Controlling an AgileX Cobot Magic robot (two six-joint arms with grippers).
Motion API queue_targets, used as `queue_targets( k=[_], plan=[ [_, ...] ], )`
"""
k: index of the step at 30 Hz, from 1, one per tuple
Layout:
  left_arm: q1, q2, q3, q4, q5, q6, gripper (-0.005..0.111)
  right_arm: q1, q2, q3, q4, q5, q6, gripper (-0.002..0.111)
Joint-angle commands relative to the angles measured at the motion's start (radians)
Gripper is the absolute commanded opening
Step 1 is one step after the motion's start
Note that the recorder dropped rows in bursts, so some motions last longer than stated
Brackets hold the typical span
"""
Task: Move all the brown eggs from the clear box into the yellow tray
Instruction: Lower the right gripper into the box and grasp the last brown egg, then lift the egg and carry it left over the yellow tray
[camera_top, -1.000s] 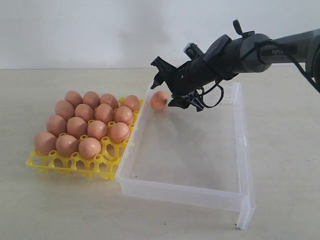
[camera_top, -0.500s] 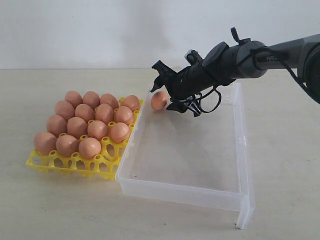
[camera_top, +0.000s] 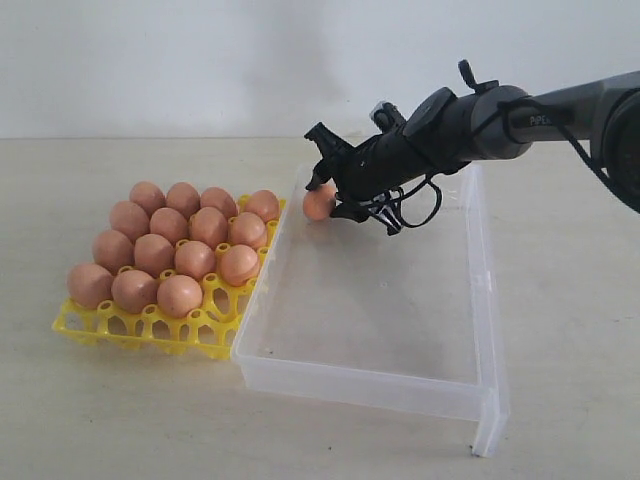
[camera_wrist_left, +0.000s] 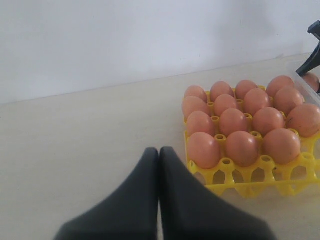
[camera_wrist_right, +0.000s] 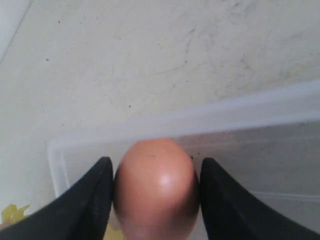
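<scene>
Clear box (camera_top: 484, 300) at near right; yellow tray (camera_top: 100, 326) of brown eggs (camera_top: 195, 258) just beside its left wall; one egg (camera_top: 317, 205) in the box's far left corner, clasped by the right pincer (camera_wrist_right: 156, 192). Left pincer (camera_wrist_left: 159, 156): fingers pressed together, empty.

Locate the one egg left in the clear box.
In the exterior view the egg lies in the box's far left corner, just right of the yellow tray, with the right hand straddling it.

Beige tabletop (camera_top: 100, 420) w/ faint scuffs; plain white wall (camera_top: 150, 60) behind.
</scene>
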Motion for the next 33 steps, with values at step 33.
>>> queue_targets(
  k=[33],
  plan=[
    [-0.003, -0.002, 0.003, -0.003, -0.008, -0.010, -0.004, 0.342, -0.787, 0.673, -0.479, -0.344, -0.629, 0.000]
  ],
)
